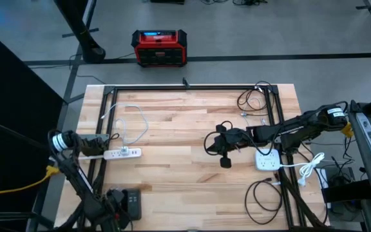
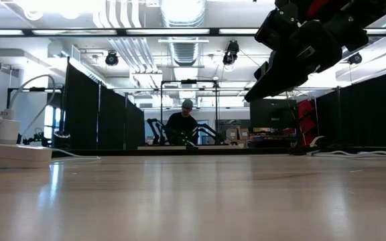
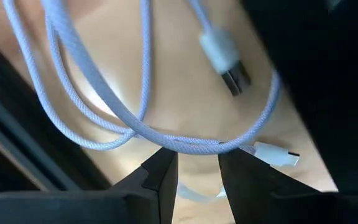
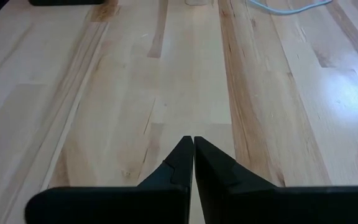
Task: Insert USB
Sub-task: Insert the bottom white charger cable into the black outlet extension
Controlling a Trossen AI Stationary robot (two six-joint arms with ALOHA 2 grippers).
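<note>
My left gripper [image 3: 197,163] sits at the left edge of the table [image 1: 185,135], fingers a little apart with the white cable [image 3: 104,134] draped across the gap just ahead of them. I can't tell whether they pinch it or it only lies there. The USB plug [image 3: 225,59] hangs free on the cable, off to one side of the fingers and not in them. The power strip [image 1: 122,153] with its ports lies beyond that gripper, farther back on the table.

My right gripper [image 4: 193,163] hovers over the middle of the table with its fingers pressed together on nothing; bare wood lies below it.

My worry is the hold. If I have only a loop of cable, the plug will swing and twist as I move, and I judge it would meet the port crooked or miss it. The loops could also snag on the frame rail at the table's left side, or drag the light strip along.

The table is pale butcher-block wood, glossy enough to throw glare. A second white strip [image 1: 266,160] and black cables [image 1: 263,193] lie on the right. A red box [image 1: 160,48] stands on the grey floor beyond the far edge. Behind it is a bright hall with black curtains, where a person [image 2: 181,124] sits at another rig.
</note>
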